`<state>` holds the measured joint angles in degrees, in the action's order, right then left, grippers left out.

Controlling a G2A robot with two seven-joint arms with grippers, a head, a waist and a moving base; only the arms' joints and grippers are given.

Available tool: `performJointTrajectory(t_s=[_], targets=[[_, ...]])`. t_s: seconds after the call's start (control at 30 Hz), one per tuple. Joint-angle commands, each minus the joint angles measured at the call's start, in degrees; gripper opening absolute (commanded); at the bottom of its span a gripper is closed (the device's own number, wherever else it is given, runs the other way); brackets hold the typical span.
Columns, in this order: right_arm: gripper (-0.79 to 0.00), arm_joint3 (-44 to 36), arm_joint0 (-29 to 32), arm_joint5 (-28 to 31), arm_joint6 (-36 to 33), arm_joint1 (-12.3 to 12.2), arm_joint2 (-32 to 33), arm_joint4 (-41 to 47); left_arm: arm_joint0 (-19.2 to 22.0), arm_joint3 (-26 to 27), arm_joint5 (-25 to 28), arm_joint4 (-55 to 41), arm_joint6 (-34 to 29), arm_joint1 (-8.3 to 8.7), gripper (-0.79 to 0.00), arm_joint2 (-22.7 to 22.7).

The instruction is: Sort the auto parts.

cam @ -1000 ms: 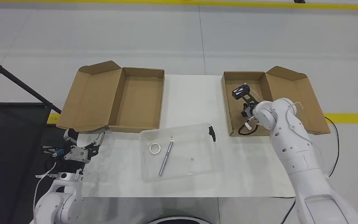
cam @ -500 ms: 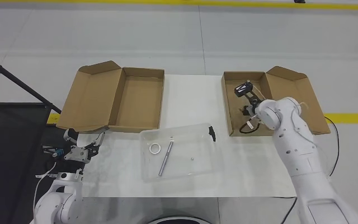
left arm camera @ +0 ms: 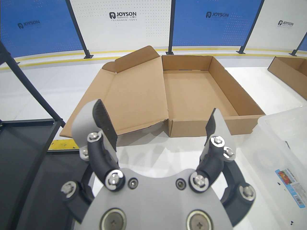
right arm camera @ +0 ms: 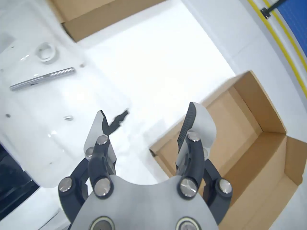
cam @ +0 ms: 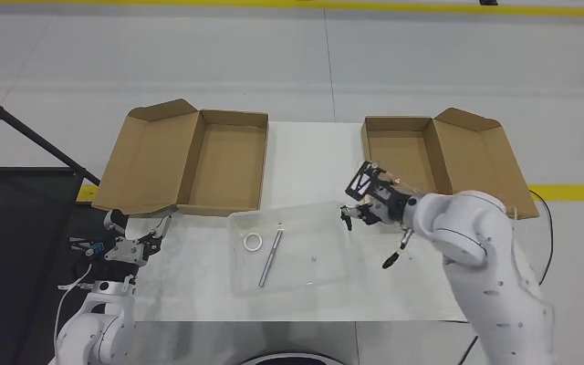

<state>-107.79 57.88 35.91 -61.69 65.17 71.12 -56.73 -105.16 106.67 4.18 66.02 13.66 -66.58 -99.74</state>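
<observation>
Plastic bin's [cam: 350, 246] right rim sits below the spread right gripper [right arm camera: 146, 108]; left gripper [left arm camera: 156, 106] spread beside table [cam: 310, 155] edge.

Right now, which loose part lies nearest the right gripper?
The small black clip, beside the right gripper; the silver metal rod and white plastic ring lie farther off.

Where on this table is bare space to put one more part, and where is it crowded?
Bare: the table strip between the left box and right box, and the front patch between the left gripper and the clear bin. Both box floors look bare. Crowded: the bin's right end, where the open right gripper hovers by a black part.
</observation>
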Motion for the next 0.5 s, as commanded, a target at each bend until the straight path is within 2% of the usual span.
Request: performJointTrajectory(t_s=[0.0, 0.17, 0.3, 0.47], targets=[[-0.234, -1.5, 1.0, 1.2, -1.0, 0.0, -1.9, 1.0, 0.0, 0.0, 0.0, 0.0, 0.0, 0.00, 0.000, 0.0], [-0.326, -4.2, 2.8, 3.2, -3.4, -0.3, -6.5, 2.4, 0.0, 0.0, 0.0, 0.0, 0.0, 0.00, 0.000, 0.0], [-0.336, -4.3, 3.1, 2.2, -4.5, -0.6, -11.1, 0.2, 0.0, 0.0, 0.0, 0.0, 0.0, 0.00, 0.000, 0.0], [-0.342, -0.7, 1.5, 1.0, -5.4, -0.5, -16.2, -2.2, 0.0, 0.0, 0.0, 0.0, 0.0, 0.00, 0.000, 0.0]])
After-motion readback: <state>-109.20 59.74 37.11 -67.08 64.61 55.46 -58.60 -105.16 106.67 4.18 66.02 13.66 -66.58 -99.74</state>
